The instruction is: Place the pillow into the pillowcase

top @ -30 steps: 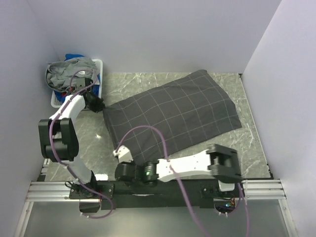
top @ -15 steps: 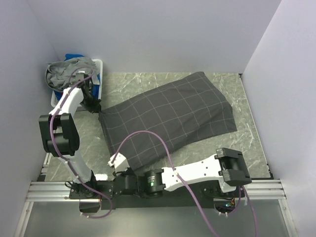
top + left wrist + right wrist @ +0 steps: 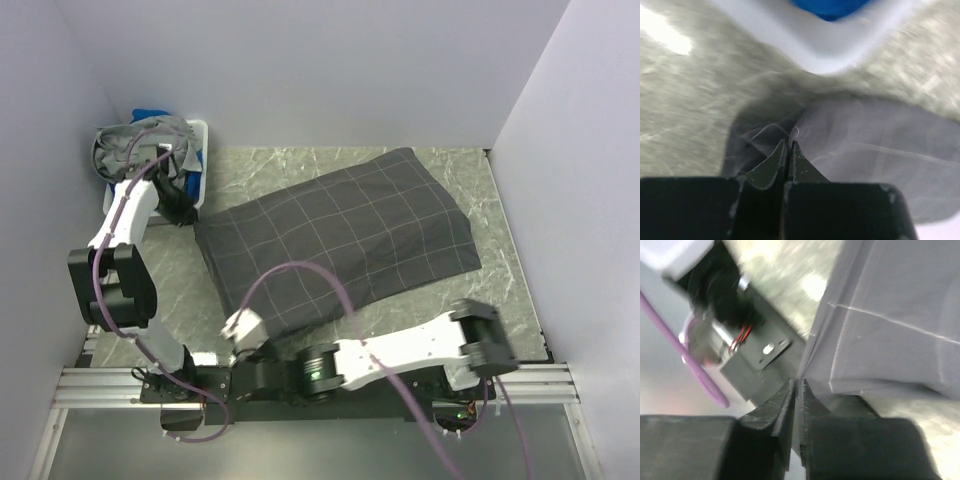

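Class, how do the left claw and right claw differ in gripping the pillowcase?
The left claw grips the pillowcase's far left corner; the right claw grips its near left corner. The left claw sits beside the white basket; the right claw at the table's near edge. Both are shut on fabric.

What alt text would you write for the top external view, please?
A plump dark grid-lined pillowcase lies diagonally on a marble table. The left gripper pinches its far-left corner beside a white basket of clothes; the right gripper is at its near-left corner.
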`<action>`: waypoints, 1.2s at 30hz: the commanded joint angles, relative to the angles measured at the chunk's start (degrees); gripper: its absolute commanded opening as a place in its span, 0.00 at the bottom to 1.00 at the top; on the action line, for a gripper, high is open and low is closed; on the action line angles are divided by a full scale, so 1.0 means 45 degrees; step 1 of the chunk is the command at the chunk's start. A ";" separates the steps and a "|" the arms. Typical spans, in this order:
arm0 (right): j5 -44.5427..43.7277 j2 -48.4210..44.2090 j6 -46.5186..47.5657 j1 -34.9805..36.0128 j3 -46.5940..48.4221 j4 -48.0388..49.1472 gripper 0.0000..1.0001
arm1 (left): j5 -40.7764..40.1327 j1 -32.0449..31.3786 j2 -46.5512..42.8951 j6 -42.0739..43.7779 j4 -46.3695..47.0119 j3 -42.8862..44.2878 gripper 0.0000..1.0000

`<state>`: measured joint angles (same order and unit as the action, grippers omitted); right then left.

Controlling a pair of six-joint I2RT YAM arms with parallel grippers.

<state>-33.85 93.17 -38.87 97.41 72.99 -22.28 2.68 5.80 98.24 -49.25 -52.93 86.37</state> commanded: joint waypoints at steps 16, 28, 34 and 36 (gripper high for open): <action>0.3966 -0.7851 0.0296 -0.9010 -0.3158 -0.1808 0.78 | -0.1728 -0.2456 -0.2693 0.0280 0.7539 -0.0951 0.57; 0.7908 -0.1666 0.0416 -1.6507 -0.2623 0.2779 0.78 | -0.1649 -0.8764 0.2328 0.0361 1.0296 -0.1651 0.19; 0.8634 -0.0663 -0.0248 -1.7953 -0.4890 0.3428 0.78 | -0.2138 -1.0524 0.2369 -0.0888 1.1331 -0.4639 0.06; 0.8537 -0.1053 -0.0248 -1.8284 -0.5571 0.3506 0.78 | -0.1924 -1.0897 0.2291 -0.1144 1.1663 -0.5399 0.06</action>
<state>3.88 91.09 -39.33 17.78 52.58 -7.51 -8.80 -38.65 108.57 -50.98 1.61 69.43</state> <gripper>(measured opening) 0.775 0.064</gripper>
